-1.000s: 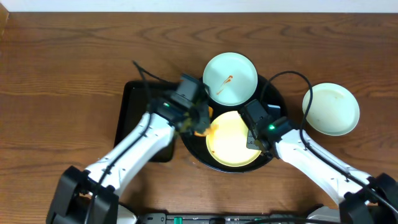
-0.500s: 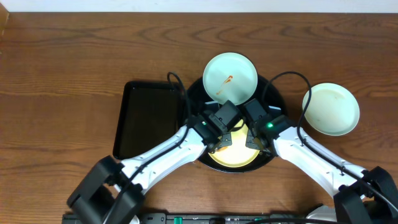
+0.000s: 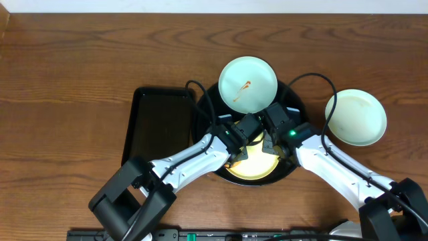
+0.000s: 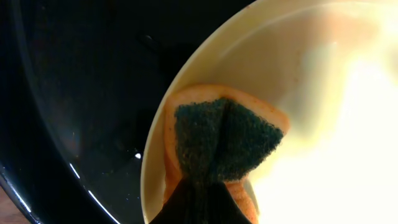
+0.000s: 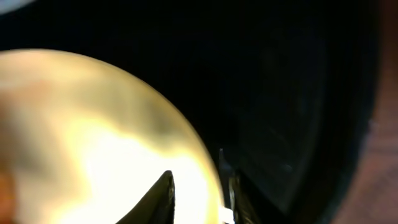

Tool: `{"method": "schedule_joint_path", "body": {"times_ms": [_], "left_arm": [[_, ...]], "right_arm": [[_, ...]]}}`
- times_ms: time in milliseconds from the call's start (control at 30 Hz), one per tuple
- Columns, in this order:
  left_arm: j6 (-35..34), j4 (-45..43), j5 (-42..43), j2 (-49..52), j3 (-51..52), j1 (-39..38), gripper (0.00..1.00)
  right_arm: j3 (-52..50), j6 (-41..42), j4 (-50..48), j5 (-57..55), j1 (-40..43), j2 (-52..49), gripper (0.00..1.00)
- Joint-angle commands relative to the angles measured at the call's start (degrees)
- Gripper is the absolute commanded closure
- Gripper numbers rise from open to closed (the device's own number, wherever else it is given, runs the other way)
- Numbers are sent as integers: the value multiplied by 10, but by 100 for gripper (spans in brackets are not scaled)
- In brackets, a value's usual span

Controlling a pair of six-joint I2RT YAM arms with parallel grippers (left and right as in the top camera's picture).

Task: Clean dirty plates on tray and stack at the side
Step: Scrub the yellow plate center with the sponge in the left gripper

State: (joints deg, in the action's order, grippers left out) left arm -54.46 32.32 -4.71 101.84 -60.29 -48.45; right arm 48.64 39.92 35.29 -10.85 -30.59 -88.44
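Left gripper (image 4: 199, 199) pinches one orange sponge (image 4: 224, 140) with a green scouring face, pressed on the yellow plate (image 4: 323, 124). Right gripper (image 5: 198, 193) has its fingers narrowly parted astride that plate's rim. There are three plates. The yellow one lies in the round black tray (image 3: 299, 107), a sauce-smeared blue plate (image 3: 248, 84) overlaps the tray's far rim, and another pale plate (image 3: 356, 117) sits on the table (image 3: 67, 80) to the right. One rectangular black tray (image 3: 157, 127) lies to the left.

White arm links (image 3: 189, 153), black joints, green wrist LED (image 3: 292, 136) — black cables (image 3: 313, 76) looping.
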Motion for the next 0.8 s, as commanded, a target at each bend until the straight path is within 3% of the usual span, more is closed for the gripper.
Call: {"method": "schedule_joint_path", "body": {"times_ms": [0, 333, 533, 700, 767], "left_arm": [[-9, 0, -16, 11, 2, -2, 92], [-9, 2, -16, 11, 2, -2, 93], [-9, 1, -16, 11, 2, -2, 93], [-9, 1, -16, 11, 2, -2, 93], [-9, 2, -16, 11, 2, -2, 93]], "right_arm": [[3, -79, -19, 73, 41, 1, 69], [3, -210, -15, 213, 163, -1, 61], [3, -248, -12, 277, 182, -25, 58], [3, -248, -23, 278, 182, -75, 60], [3, -248, -35, 278, 182, -94, 67]]}}
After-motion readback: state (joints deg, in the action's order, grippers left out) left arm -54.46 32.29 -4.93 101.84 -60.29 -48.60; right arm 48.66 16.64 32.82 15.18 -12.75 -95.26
